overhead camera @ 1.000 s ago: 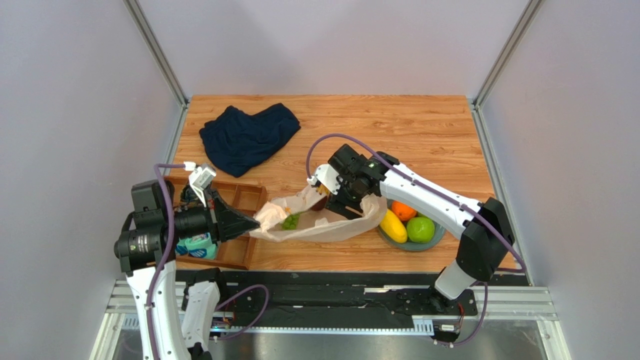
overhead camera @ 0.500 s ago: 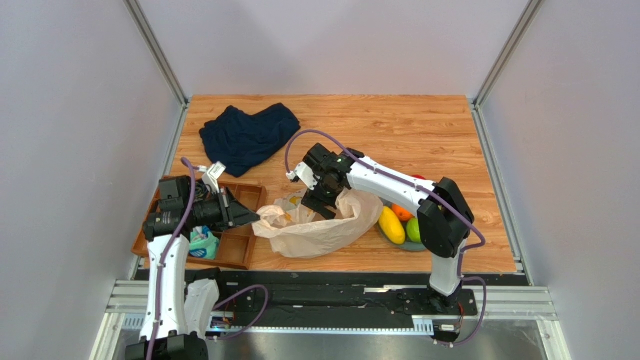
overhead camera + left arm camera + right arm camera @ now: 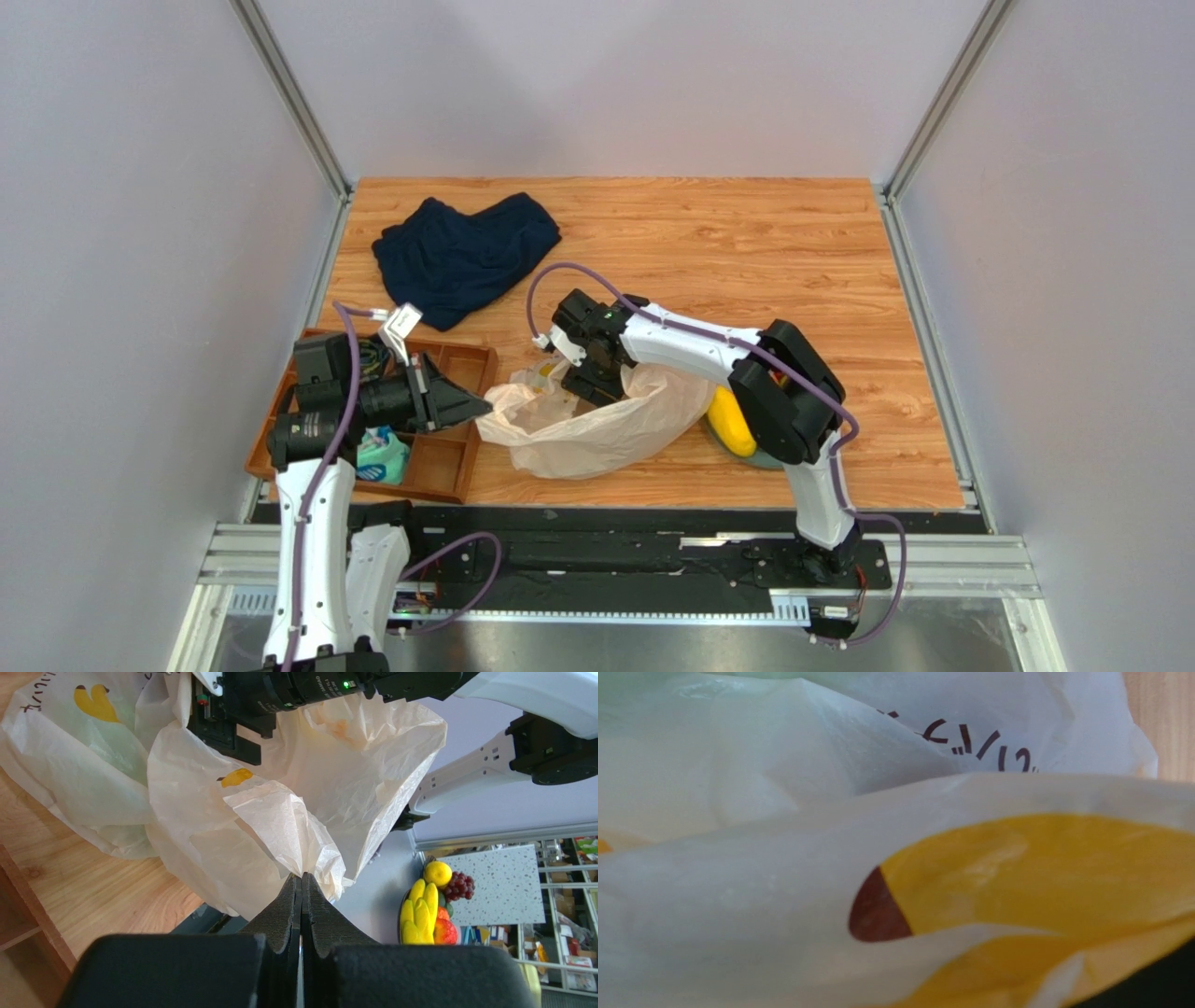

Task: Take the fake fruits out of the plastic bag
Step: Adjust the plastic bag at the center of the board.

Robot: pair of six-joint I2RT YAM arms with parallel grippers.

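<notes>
The plastic bag (image 3: 606, 427) lies crumpled at the table's front middle, cream-white with yellow printed marks. My left gripper (image 3: 478, 410) is shut on a fold of its left edge, the film pinched between the pads (image 3: 302, 879). My right gripper (image 3: 579, 375) reaches down into the bag's mouth from behind, its fingertips hidden by film. The right wrist view shows only bag film (image 3: 808, 903) with a yellow printed mark right against the lens. One of the fake fruits, a yellow mango (image 3: 730, 422), lies in a bowl on the right. No fruit shows inside the bag.
A grey bowl (image 3: 758, 455) sits under the right arm's elbow, mostly covered by it. A wooden tray (image 3: 463, 350) at the front left holds rolled teal socks (image 3: 373, 455). A dark navy cloth (image 3: 457, 255) lies at the back left.
My right gripper has moved left and down into the bag's mouth, and its arm now covers the orange and green fruits in the bowl. The left arm has dropped lower while holding the bag edge.
</notes>
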